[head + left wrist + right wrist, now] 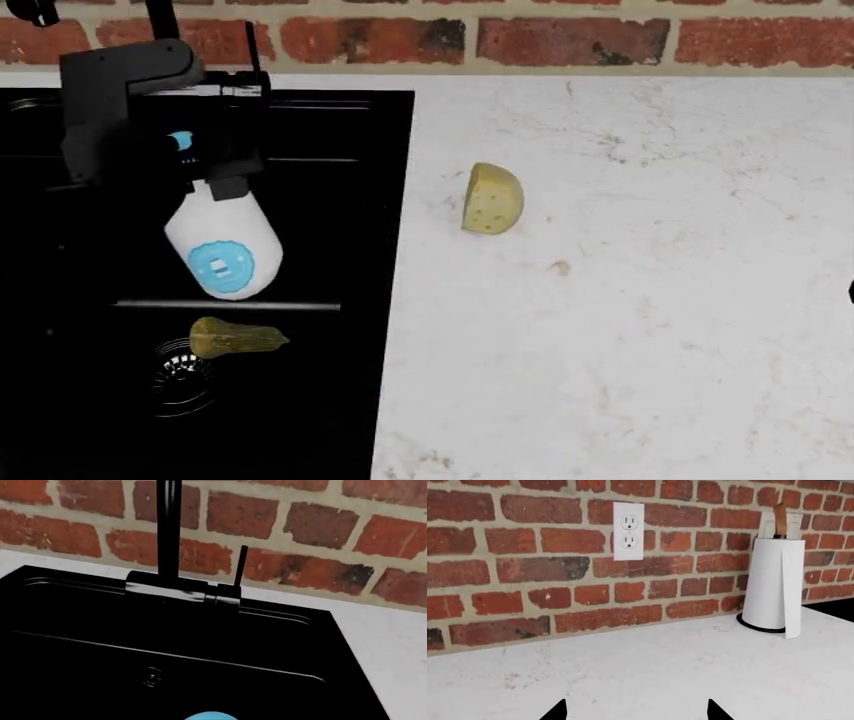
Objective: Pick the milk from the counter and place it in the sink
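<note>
The left wrist view looks down into the sink (200,645) with the milk (210,715) cap peeking below, the head view shows the left gripper (200,165) clamped on it over the basin for release, and the right wrist view shows the right gripper's fingers (557,711) apart above bare surface (647,670).

The milk bottle (223,248) is showing white with a light blue cap (180,141) and a light blue round label. The sink (350,250) and faucet (168,530) are showing glossy black. The worktop (641,330) is showing white with faint brownish veins, the cheese wedge (493,199) pale yellow, the brick wall (527,570) red.
</note>
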`<state>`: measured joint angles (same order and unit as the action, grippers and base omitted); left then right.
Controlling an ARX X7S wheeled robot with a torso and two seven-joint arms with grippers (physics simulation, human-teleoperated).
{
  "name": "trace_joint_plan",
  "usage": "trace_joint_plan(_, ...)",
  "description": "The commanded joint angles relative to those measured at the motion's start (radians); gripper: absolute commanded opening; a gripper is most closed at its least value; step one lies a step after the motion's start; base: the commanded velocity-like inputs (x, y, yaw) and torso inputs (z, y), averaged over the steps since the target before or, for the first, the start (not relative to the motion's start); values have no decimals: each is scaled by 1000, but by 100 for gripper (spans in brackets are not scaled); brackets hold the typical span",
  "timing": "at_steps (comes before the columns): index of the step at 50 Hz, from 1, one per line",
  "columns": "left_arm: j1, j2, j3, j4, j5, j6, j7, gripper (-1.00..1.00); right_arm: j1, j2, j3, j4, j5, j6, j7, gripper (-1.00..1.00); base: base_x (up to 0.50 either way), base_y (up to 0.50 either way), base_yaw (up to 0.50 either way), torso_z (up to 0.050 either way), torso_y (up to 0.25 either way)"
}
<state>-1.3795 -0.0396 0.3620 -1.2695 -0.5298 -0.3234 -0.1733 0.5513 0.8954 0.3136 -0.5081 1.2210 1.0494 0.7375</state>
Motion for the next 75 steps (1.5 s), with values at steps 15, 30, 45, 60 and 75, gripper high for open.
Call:
trace_joint_plan(15,166,39,515,-39,-381,166,-103,-100,-19,-5,47,-20,30,14,11,100,0,0,0,0,0)
trace_joint_plan(30,208,39,918,-39,-666,223,-136,-100,-23,-5,39,-18,24,10,10,100,0,0,0,0,1)
trace_joint_plan(45,249,39,782,-39,-643,190,-115,-100,-61,-5,65,-24,18,-4,1,100,0,0,0,0,0)
trace_joint_plan(60,274,39,730,-39,-551,205,-133,-100,-61,-5,62,-27,24,-4,8,100,0,0,0,0,1)
trace_joint_plan(75,251,39,1022,-39,-709,153,-202,-100,-91,1,96,-44,45,-2,21,100,-1,0,0,0,0)
